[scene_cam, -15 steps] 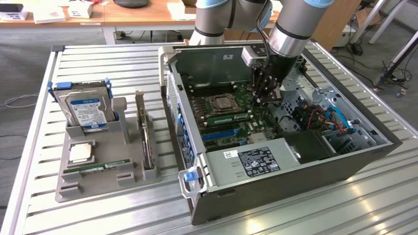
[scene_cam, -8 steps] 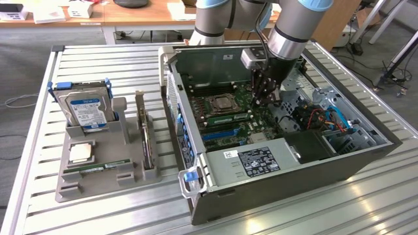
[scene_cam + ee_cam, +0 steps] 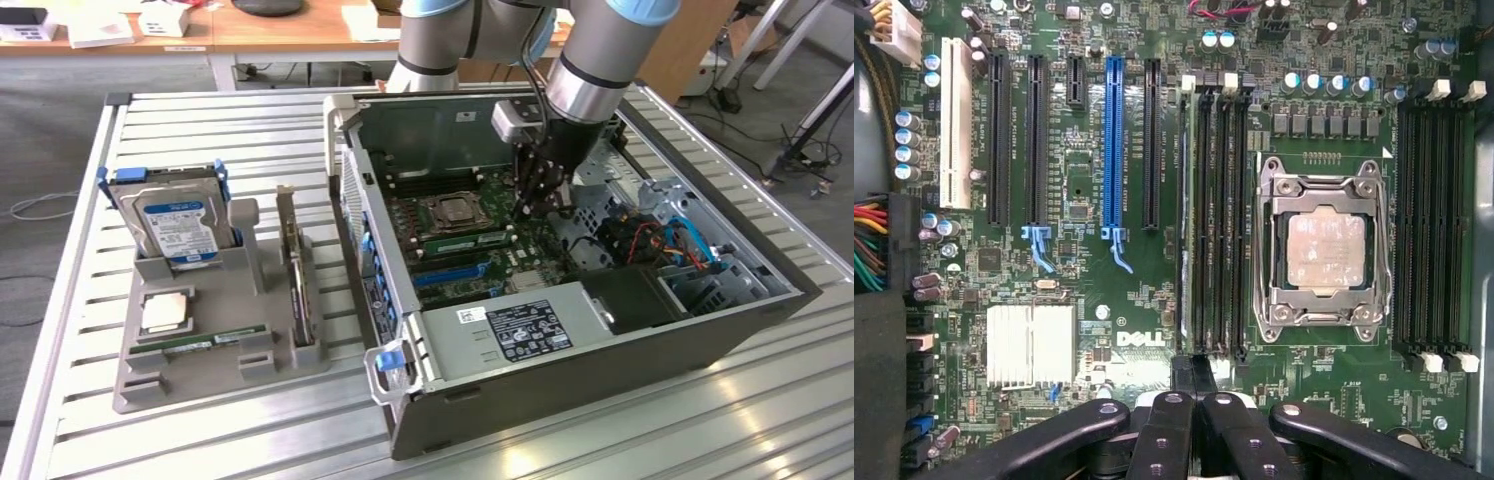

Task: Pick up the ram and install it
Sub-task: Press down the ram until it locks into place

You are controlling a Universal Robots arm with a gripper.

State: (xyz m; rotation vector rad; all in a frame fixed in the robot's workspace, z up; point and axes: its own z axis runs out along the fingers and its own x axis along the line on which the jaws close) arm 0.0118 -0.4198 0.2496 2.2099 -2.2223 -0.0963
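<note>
Exterior view: a slatted metal table [image 3: 200, 440] carries an open computer case [image 3: 747, 300] lying on its side toward the table's right edge in the exterior view, and a grey parts tray [image 3: 147, 385] near the left edge. Bare slats lie between the two and along the front edge. Wooden desks [image 3: 294, 30] and grey floor lie behind the table. The tray holds an upright hard drive [image 3: 174, 222], a processor chip [image 3: 166, 312], an expansion card [image 3: 296, 275] and a flat green memory stick [image 3: 214, 342]. The gripper [image 3: 538, 205] hangs inside the case over the motherboard [image 3: 527, 265], jaws fully closed, nothing visibly held. The ram [image 3: 467, 243] stands in a slot just beside the CPU socket [image 3: 451, 212]. Wrist view: the closed gripper [image 3: 1192, 385] sits at one end of the ram [image 3: 1187, 220], which is seated in the outermost slot of the bank beside the CPU socket [image 3: 1324, 250].
</note>
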